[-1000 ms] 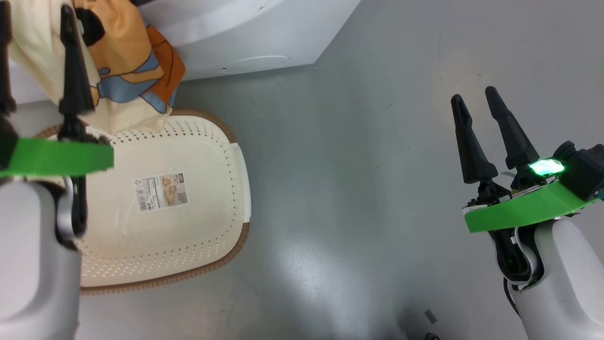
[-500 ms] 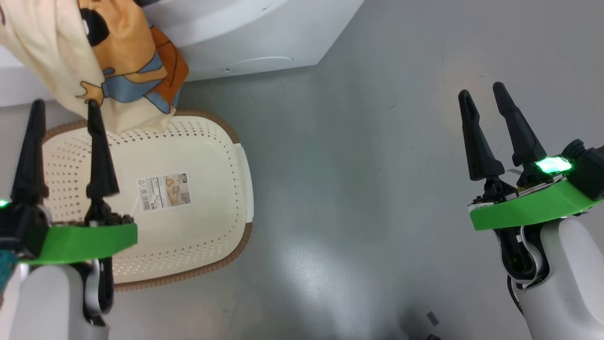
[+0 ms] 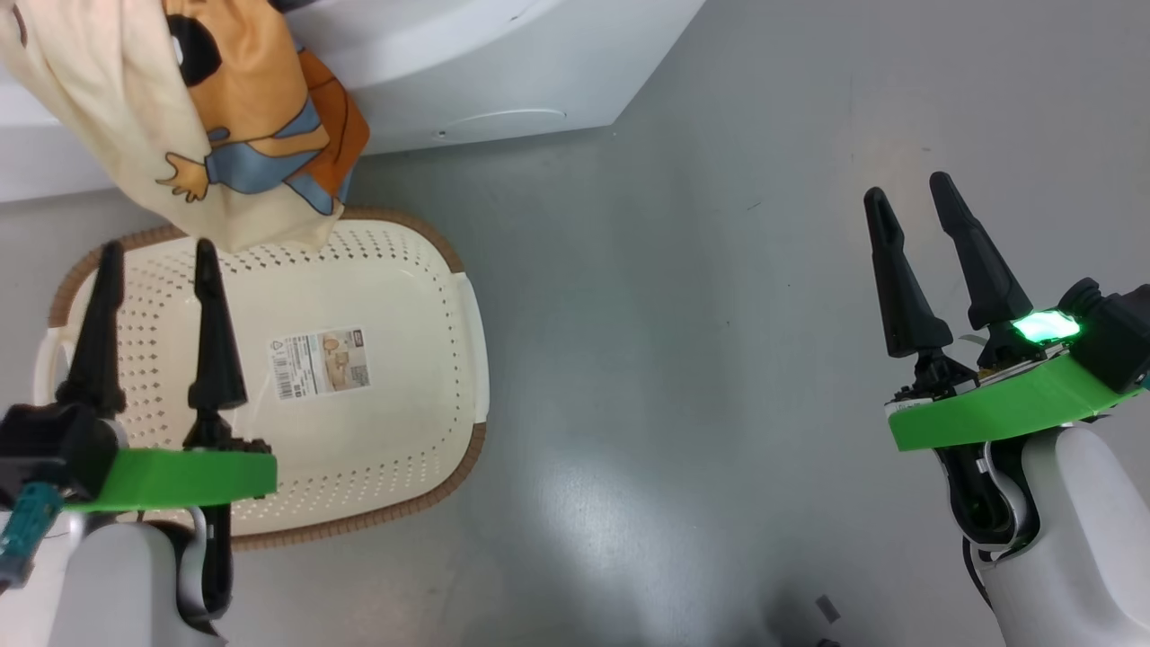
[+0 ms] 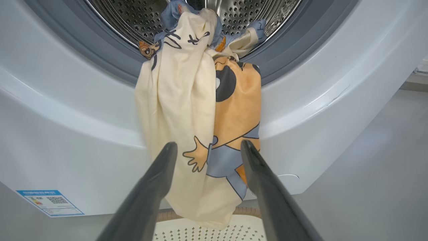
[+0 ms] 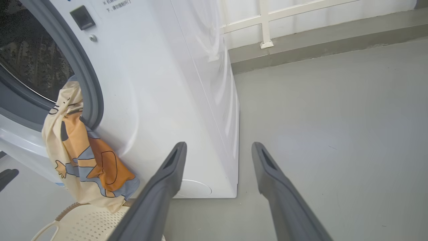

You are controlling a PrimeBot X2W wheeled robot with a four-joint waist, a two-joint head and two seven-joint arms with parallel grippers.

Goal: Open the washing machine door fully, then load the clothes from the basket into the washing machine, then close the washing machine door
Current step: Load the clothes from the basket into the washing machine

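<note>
The left gripper (image 3: 157, 247) has its two long black fingers spread wide with nothing between them, and it hovers over the near left part of the small cream perforated plastic basket (image 3: 409, 270). The basket stands on the glossy grey floor (image 3: 683, 377) and holds no garments; a white label sticker (image 3: 319, 362) lies on its bottom. Well apart to the right, the right gripper (image 3: 908, 186) is spread just as wide and empty above bare floor. Past the basket's far brown rim hangs a soft cream, orange and light blue printed garment (image 4: 187, 100). Its hem reaches that rim, though contact cannot be told, and its upper end drapes over the blue-grey rubber gasket (image 4: 110, 53) into the steel perforated drum (image 4: 133, 16) of the big white boxy washing machine (image 5: 160, 83). A blue energy sticker (image 4: 50, 202) marks its front's lower left corner.
</note>
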